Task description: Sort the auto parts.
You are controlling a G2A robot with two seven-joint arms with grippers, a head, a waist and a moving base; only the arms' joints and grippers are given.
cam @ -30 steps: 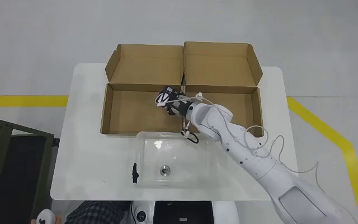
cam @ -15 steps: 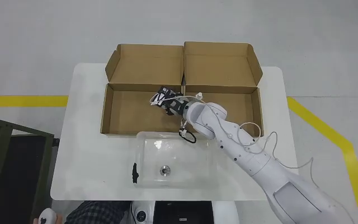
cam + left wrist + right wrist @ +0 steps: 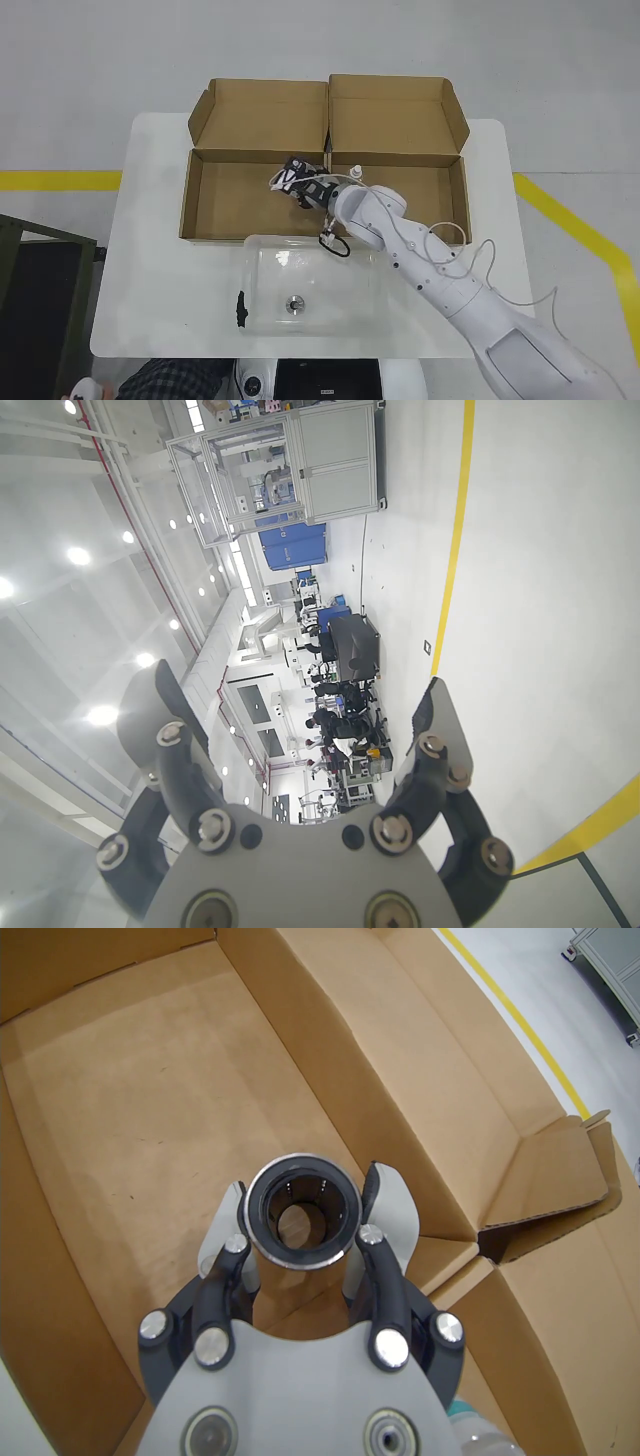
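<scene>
My right gripper [image 3: 302, 1198] is opening around a metal cylindrical bearing sleeve [image 3: 302, 1223], a hollow tube with a dark inner bore and a shiny rim. In the top view the right gripper [image 3: 292, 178] hangs over the right end of the left cardboard box [image 3: 225, 200], near the wall shared with the right cardboard box [image 3: 440, 195]. A clear plastic bin [image 3: 268, 260] at the front holds a small round metal part [image 3: 294, 305] and a black part [image 3: 241, 309] at its left wall. My left gripper [image 3: 300, 695] is open, pointing off at the hall.
Both boxes have their lid flaps [image 3: 330, 115] folded back at the far side. The left box floor [image 3: 140, 1093] is bare brown cardboard. White table [image 3: 150, 260] lies free left of the bin and boxes.
The right gripper with the sleeve has shifted a little to the left, farther over the left box, then nearly held still.
</scene>
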